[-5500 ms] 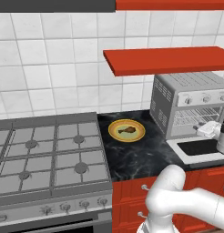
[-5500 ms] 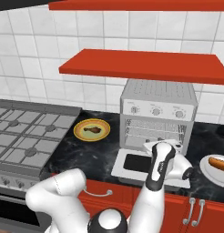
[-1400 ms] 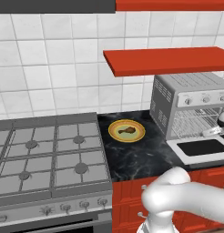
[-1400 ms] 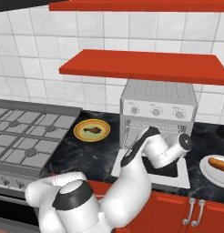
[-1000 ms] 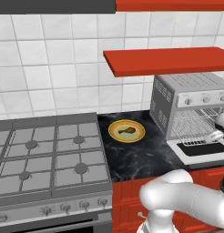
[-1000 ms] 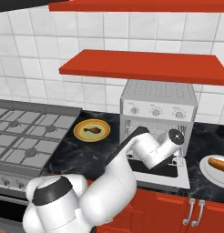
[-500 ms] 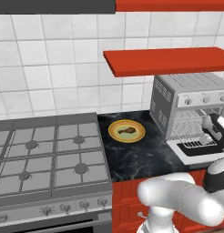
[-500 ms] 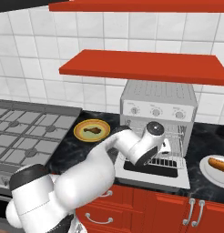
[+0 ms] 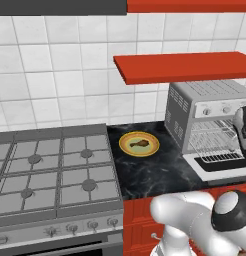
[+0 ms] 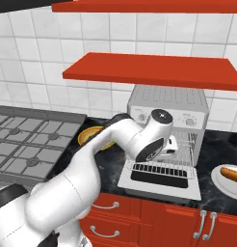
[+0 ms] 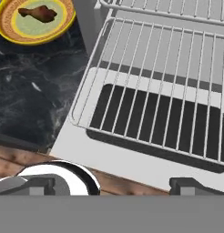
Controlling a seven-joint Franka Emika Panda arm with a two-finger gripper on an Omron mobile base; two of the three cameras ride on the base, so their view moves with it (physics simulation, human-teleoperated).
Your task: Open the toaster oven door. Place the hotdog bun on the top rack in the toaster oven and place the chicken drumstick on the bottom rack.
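The toaster oven (image 10: 168,108) stands on the counter with its door (image 10: 159,185) folded down flat. The bottom rack (image 11: 155,91) is slid out over the door's black glass, and the top rack (image 11: 168,7) stays in the cavity. My gripper (image 11: 116,186) hovers above the door's front edge, open, with nothing between its fingertips (image 11: 41,184); the hand (image 10: 169,146) hangs in front of the oven mouth. The chicken drumstick (image 11: 38,12) lies on a yellow plate (image 9: 126,150) left of the oven. The hotdog bun (image 10: 231,173) rests on a white plate right of the oven.
A gas stove (image 9: 50,170) fills the counter's left side. A red shelf (image 10: 149,70) hangs above the oven. Red cabinet drawers (image 10: 139,222) sit below the black marble counter (image 9: 160,170). My own arm (image 10: 106,149) crosses in front of the yellow plate.
My arm has swung left across the oven front and the hand has risen above the door. The bottom rack now lies out over the door glass, which was bare at first.
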